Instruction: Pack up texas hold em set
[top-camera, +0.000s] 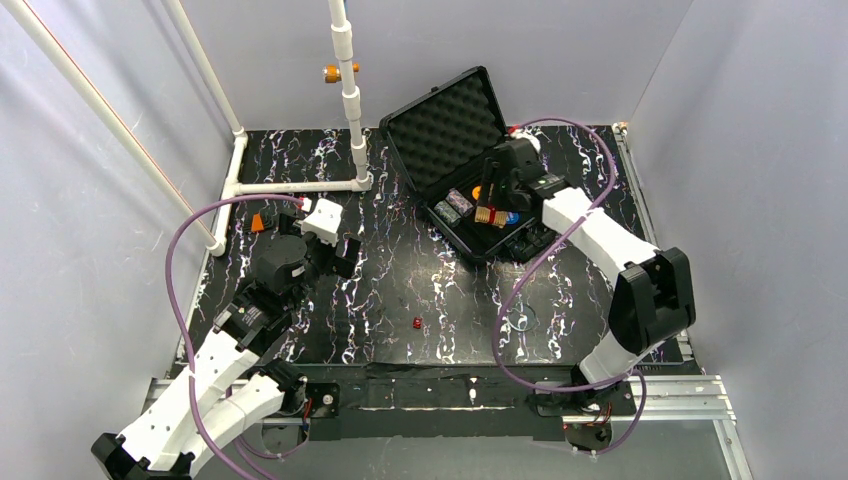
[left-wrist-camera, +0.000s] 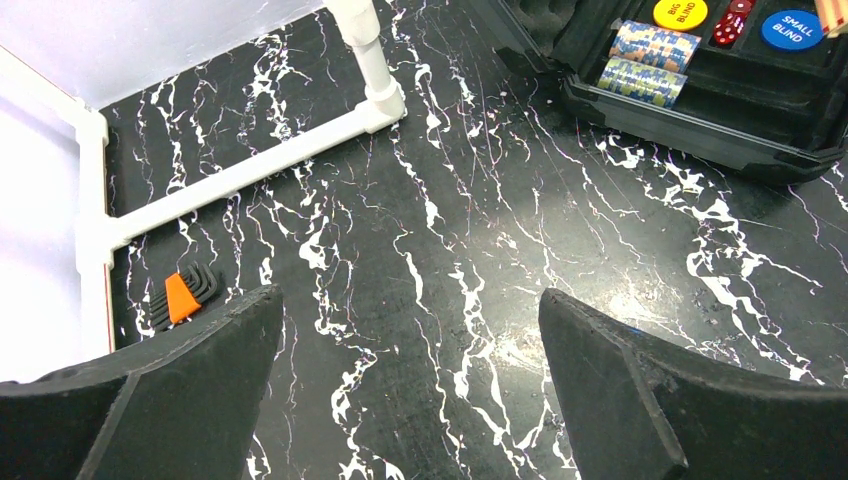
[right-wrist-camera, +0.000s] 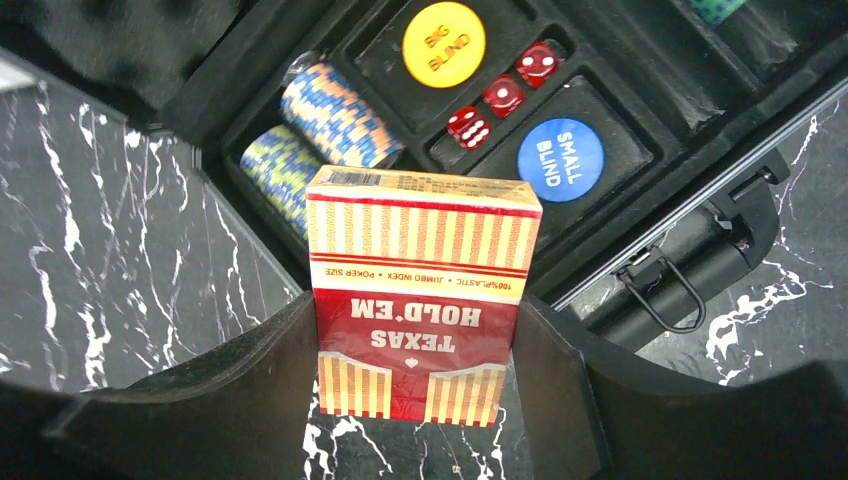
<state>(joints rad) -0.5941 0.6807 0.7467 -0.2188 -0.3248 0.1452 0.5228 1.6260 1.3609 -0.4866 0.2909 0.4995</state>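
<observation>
Right claw (right-wrist-camera: 415, 340) pinches the red-yellow card box (right-wrist-camera: 420, 250) upright, with the open black case (right-wrist-camera: 680, 110) just below and ahead, probably to lower it into a slot. Left claw (left-wrist-camera: 408, 300) is spread, holding nothing, over the bench (left-wrist-camera: 450, 200)

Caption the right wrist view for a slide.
Right fingers grip the Texas Hold'em card box over the case holding chip stacks, three dice and two blind discs.

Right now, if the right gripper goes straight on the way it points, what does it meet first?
The right gripper is shut on the card box, which sticks out ahead of it. The box would likely meet the case first, near the chip stacks. Depth is unclear from here.
</observation>
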